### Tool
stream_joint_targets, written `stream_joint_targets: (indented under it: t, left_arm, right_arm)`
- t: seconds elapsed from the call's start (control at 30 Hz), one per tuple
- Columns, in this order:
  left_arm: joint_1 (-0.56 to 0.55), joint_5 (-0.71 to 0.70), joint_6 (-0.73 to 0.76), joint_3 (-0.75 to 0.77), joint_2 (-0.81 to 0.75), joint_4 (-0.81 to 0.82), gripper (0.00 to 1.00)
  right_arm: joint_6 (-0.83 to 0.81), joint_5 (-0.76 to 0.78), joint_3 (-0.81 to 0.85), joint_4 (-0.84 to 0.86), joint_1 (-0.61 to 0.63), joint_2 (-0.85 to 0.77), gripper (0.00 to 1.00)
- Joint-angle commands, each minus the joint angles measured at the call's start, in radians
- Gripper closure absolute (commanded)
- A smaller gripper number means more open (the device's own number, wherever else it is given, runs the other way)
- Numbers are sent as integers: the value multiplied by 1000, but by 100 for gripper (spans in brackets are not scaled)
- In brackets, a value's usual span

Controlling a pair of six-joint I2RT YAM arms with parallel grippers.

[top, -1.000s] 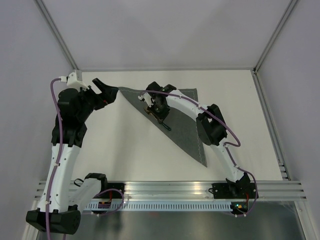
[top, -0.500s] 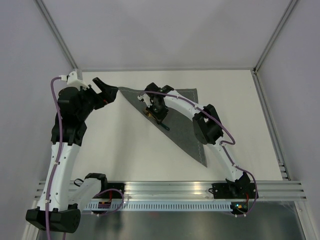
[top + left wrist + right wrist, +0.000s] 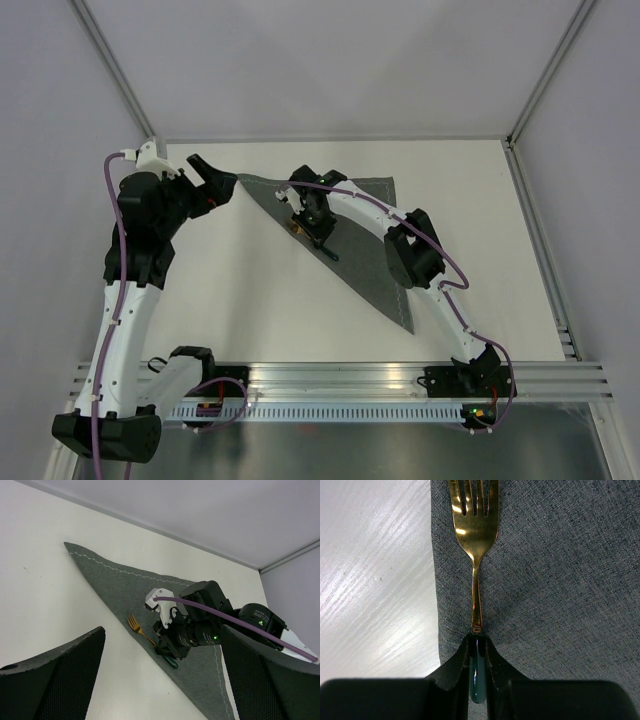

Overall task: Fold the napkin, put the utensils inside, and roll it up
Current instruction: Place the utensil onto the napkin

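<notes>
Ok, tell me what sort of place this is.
Probably a lab robot test cell: a white table walled by plain grey panels, an aluminium rail carrying two robot arms, just a napkin and fork.

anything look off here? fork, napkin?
Nothing spilled or damaged. One oddity: the fork, pinched at its handle by the right gripper, sits right along the folded diagonal edge of the napkin rather than well inside it, tines close to the bare table. The napkin lies flat as a triangle.
</notes>
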Motion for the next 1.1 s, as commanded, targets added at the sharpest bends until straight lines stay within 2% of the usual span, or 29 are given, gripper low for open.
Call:
stream_joint_targets:
  t: [0.0, 1.07]
  left_arm:
    - [-1, 12, 30, 15, 1, -6, 0]
    - [-1, 19, 17, -13, 21, 21, 0]
  right_arm:
    - [69, 48, 35, -50, 8, 9, 100]
    - [74, 38, -17, -61, 4, -68, 100]
